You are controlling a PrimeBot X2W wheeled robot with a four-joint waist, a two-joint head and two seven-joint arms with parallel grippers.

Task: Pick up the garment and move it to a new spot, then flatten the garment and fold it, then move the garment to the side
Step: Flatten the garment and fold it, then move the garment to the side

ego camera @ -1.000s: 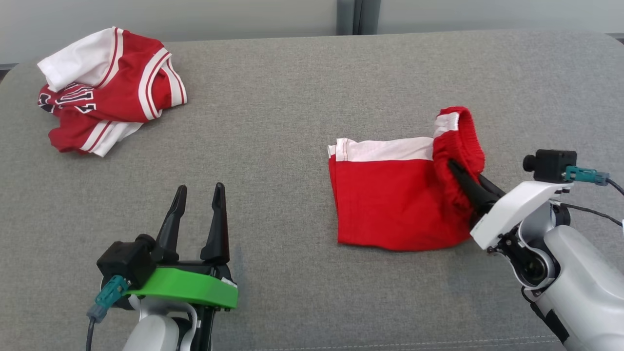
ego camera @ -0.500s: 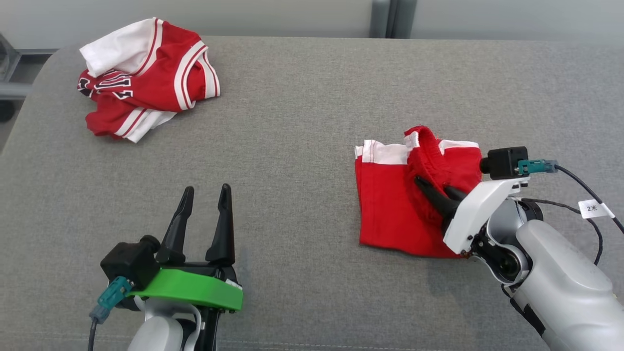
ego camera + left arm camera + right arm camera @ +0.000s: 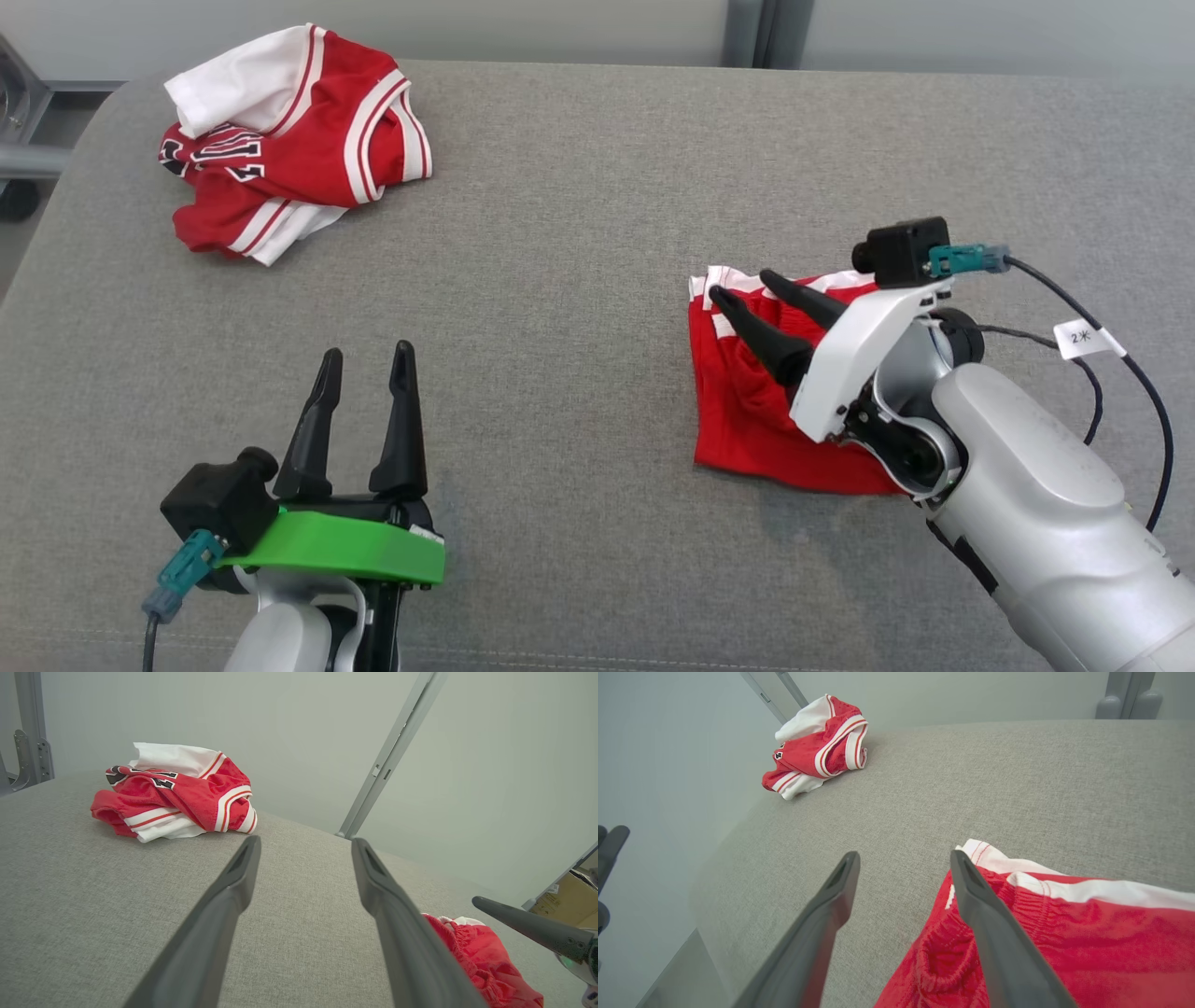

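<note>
The garment, red shorts with a white side band, lies folded on the grey padded surface at the right. My right gripper hovers open over its left part, holding nothing. In the right wrist view the right gripper has one finger over the garment near its gathered waistband and the other over bare grey fabric. My left gripper stands open and empty at the lower left, well apart from the shorts. Seen from the left wrist, the left gripper points across the surface, with the garment at the lower right.
A crumpled red and white jersey lies at the far left corner of the surface, also seen as the jersey and the jersey. The surface's rounded left edge drops off. A pale wall stands behind.
My right gripper opened and let go of the shorts' waistband, which now lies folded over the shorts. The gripper rose and moved left. The head camera also shifted.
</note>
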